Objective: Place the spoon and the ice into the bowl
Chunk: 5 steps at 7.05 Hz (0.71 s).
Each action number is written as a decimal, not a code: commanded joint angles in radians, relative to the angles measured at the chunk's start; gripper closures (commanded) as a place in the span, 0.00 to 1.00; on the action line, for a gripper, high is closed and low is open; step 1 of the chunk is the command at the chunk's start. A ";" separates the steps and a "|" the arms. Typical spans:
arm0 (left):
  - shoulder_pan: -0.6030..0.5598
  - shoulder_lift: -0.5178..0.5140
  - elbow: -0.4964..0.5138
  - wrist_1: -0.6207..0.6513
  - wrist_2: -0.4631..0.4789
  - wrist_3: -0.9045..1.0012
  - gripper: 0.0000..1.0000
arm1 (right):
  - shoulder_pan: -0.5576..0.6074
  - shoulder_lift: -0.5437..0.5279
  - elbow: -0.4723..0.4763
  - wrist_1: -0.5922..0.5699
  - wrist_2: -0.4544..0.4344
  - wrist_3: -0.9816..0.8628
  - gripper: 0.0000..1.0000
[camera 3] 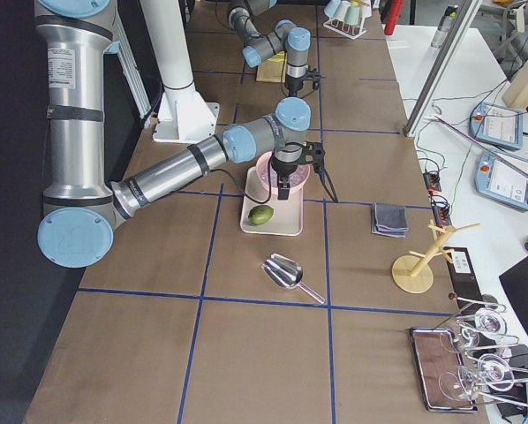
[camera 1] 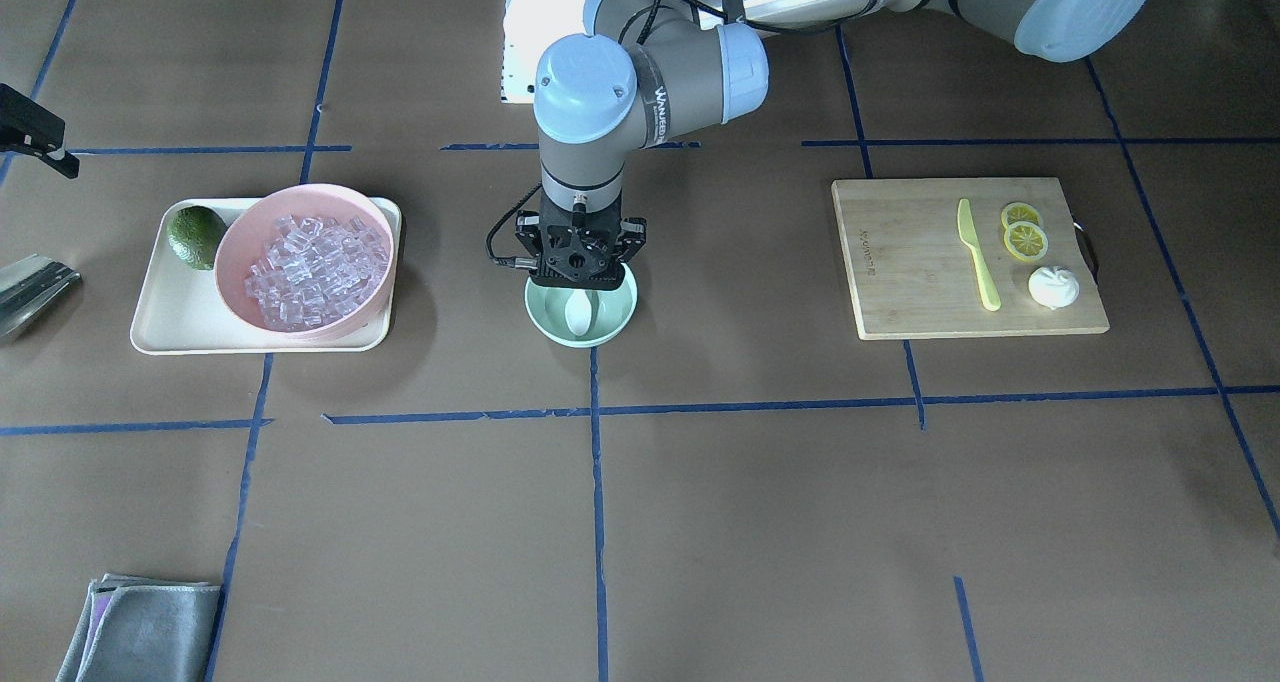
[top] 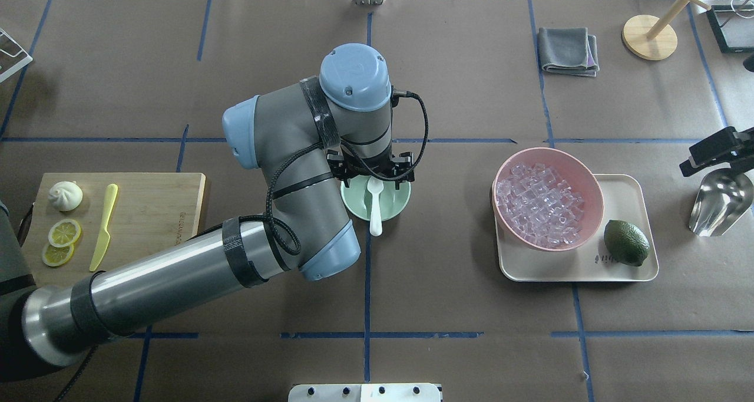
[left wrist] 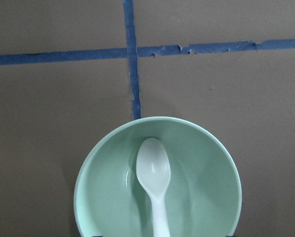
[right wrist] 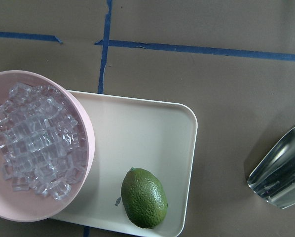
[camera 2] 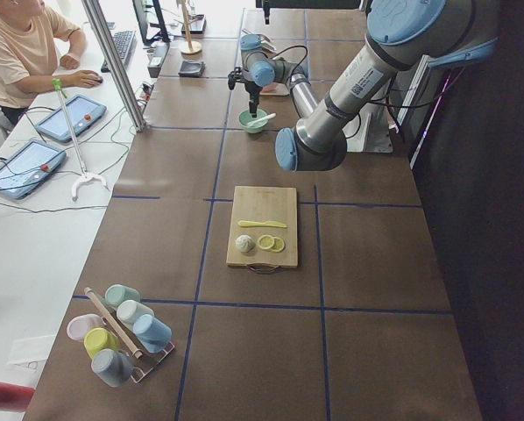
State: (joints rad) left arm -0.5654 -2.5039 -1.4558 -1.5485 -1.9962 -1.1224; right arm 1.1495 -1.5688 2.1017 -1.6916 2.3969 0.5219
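Note:
The mint-green bowl (top: 394,204) stands at the table's middle. The white spoon (top: 374,213) lies in it, scoop down inside and handle over the rim on the robot's side; the left wrist view shows the spoon (left wrist: 155,173) in the bowl (left wrist: 108,197). My left gripper (camera 1: 583,280) hangs just above the bowl's rim, open and holding nothing. The ice (top: 545,204) is a heap of clear cubes in the pink bowl (top: 551,151). No ice shows in the green bowl. My right gripper (top: 713,150) hovers beyond the tray's outer end, above a metal scoop (top: 721,201); its jaws are open and empty.
The pink bowl and an avocado (top: 626,243) sit on a cream tray (top: 624,190). A cutting board (top: 159,207) on the other side holds a yellow-green knife (top: 104,225), lemon slices (top: 63,232) and a white bun (top: 65,195). A grey cloth (top: 568,49) lies at the far edge.

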 commanded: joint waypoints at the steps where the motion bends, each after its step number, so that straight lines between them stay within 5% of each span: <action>1: -0.027 0.197 -0.227 -0.002 -0.004 0.001 0.01 | -0.147 0.134 -0.005 0.000 -0.088 0.232 0.00; 4: -0.108 0.443 -0.476 0.013 -0.010 0.066 0.01 | -0.309 0.266 -0.083 0.003 -0.276 0.359 0.00; 5: -0.173 0.539 -0.539 0.013 -0.097 0.160 0.01 | -0.320 0.295 -0.126 0.009 -0.277 0.397 0.01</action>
State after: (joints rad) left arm -0.6741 -2.0714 -1.9140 -1.5380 -2.0281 -1.0507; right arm 0.8559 -1.3155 2.0244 -1.6879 2.1456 0.8803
